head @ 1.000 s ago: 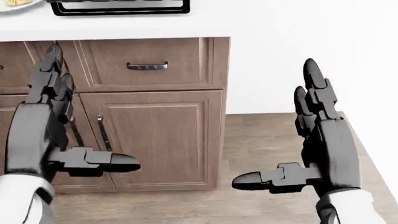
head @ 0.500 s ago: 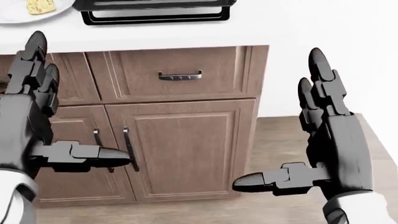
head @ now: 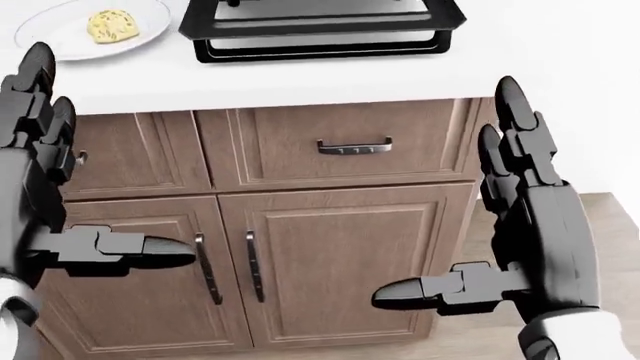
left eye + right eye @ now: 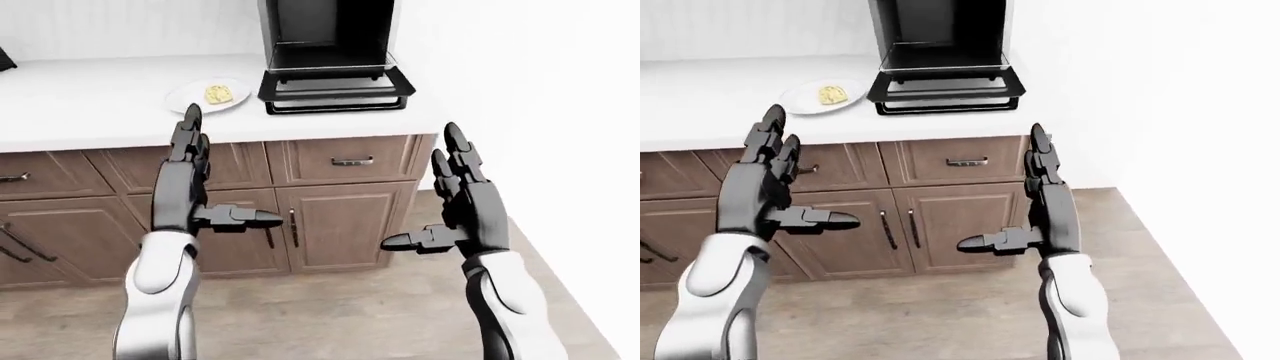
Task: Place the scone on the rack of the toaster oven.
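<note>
Approach phase. Over the last second the whole head view has shifted: the cabinet fronts have slid rightward and downward in frame, and more of the white surface has come into view at the top. This is camera motion, the robot turning or stepping toward the worktop, not motion of the objects. The plate and the toaster oven, earlier cut off at the top edge, now show more fully, so the task's things are coming within reach, though none has been touched.

Left to right in the left-eye view: the left hand is raised before the cabinets, fingers extended upward, thumb pointing right, open and empty. Above it the scone lies on a white plate, just left of the toaster oven, whose door is folded down. The rack inside is too dark to make out. The right hand mirrors the left: fingers upright, thumb pointing left, spread and holding nothing, well below the surface.

Judged next: reach the scone.
</note>
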Tool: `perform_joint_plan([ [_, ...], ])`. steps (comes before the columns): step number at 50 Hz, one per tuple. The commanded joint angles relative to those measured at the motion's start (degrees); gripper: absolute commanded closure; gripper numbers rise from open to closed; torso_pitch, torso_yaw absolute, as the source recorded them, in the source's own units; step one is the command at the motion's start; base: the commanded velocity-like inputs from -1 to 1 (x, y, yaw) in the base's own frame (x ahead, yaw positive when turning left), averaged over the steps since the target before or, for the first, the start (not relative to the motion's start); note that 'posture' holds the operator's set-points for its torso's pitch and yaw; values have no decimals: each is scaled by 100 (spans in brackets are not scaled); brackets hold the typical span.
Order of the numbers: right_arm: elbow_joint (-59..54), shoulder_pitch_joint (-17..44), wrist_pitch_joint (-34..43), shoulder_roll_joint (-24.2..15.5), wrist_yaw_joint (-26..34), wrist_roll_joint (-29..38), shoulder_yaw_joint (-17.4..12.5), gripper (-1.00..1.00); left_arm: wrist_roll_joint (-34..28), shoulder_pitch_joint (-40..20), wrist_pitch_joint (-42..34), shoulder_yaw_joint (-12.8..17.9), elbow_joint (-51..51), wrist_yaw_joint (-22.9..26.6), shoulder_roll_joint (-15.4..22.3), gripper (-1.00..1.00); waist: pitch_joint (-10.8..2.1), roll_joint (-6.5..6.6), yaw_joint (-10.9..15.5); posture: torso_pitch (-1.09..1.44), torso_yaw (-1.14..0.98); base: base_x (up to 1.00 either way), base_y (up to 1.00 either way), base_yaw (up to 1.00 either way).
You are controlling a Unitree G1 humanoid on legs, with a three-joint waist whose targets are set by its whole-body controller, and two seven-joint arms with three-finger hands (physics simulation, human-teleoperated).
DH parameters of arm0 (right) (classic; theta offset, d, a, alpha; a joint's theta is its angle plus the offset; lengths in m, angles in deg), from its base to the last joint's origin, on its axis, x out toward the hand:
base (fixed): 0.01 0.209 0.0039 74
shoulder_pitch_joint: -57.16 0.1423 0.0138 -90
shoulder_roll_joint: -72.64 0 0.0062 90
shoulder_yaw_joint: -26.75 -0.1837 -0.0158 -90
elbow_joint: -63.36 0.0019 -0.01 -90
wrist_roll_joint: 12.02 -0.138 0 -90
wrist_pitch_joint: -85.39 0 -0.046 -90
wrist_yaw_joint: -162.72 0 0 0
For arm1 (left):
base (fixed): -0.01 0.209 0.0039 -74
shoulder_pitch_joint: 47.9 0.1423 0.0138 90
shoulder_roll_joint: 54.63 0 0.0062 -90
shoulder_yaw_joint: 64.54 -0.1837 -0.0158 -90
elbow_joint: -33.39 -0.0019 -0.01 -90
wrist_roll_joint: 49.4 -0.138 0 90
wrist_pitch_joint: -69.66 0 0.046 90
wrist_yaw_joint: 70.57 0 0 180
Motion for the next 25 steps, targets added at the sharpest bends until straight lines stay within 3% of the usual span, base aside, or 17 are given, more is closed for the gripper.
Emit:
perform_joint_plan([
  [1, 218, 105, -216, 9, 32, -45, 45, -100, -38, -134, 192, 86, 200, -46, 55, -100, -44, 16, 9, 0, 0, 18, 39, 0],
  [4, 214, 122, -218, 7, 30, -47, 46, -100, -40, -157, 100, 99, 293, -26, 81, -100, 17, 308, -40, 0, 0, 17, 38, 0],
  [5, 197, 108, -248, 12, 31, -47, 55, -100, -36, -159, 85, 130, 314, -19, 94, -100, -35, 483, -48, 0, 0, 17, 38, 0],
  [6, 169, 109, -274, 14, 25, -42, 55, -100, -51, -150, 89, 145, 320, -13, 112, -100, -127, 768, -34, 0, 0, 18, 39, 0],
  [7, 178, 116, -271, 19, 22, -48, 60, -100, -34, -149, 74, 172, 347, -3, 117, -100, -147, 675, 30, 0, 0, 18, 38, 0],
  [9, 154, 122, -293, 22, 14, -40, 77, -100, -51, -148, 92, 169, 329, -14, 113, -100, 0, 627, 50, 0, 0, 18, 38, 0],
  [11, 169, 102, -312, 24, 23, -54, 75, -100, -62, -142, 126, 173, 300, -18, 120, -100, -32, 503, 80, 0, 0, 18, 29, 0],
  [20, 115, 63, -415, 40, 24, -54, 77, -100, -106, -136, 157, 134, 298, -12, 108, -100, -16, 201, 123, 0, 0, 18, 23, 0],
  [22, 133, 67, -427, 43, 21, -84, 63, -100, -106, -133, 137, 134, 328, 6, 107, -100, 0, 64, 146, 0, 0, 24, 21, 0],
  [24, 147, 64, -443, 38, 17, -97, 55, -100, -111, -122, 148, 136, 333, 16, 107, -100, -43, -157, 154, 0, 0, 29, 18, 0],
  [25, 166, 55, -439, 36, 20, -109, 52, -100, -105, -113, 151, 143, 334, 21, 101, -100, 37, 16, 122, 0, 0, 34, 14, 0],
])
